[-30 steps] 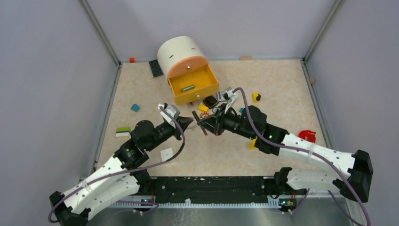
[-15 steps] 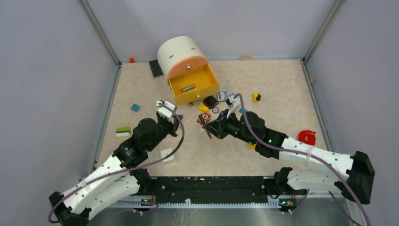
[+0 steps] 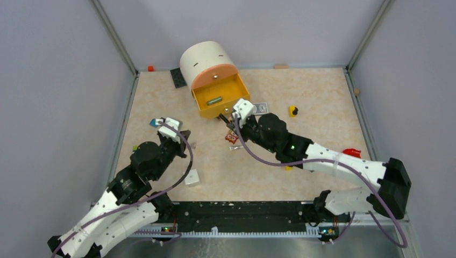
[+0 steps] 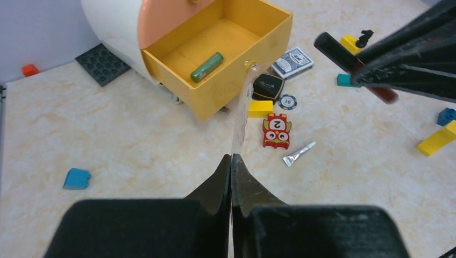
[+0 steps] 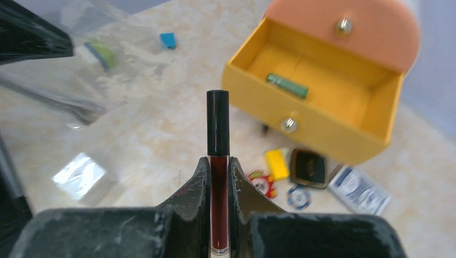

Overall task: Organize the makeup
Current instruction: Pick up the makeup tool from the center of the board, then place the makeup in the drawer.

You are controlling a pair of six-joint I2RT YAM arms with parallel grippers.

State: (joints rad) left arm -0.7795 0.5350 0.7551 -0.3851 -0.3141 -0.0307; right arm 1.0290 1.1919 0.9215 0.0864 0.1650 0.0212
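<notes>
My right gripper [image 5: 218,164] carries the dark-red tube [image 5: 218,121], cap foremost, away from the clear pouch [image 5: 88,62] that my left gripper [image 4: 231,161] pinches tight by one edge, toward the open yellow drawer.

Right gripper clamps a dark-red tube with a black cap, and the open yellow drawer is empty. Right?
Not empty: a green tube lies in the open yellow drawer, as the right wrist view shows. The right gripper does clamp the dark-red tube with a black cap.
</notes>
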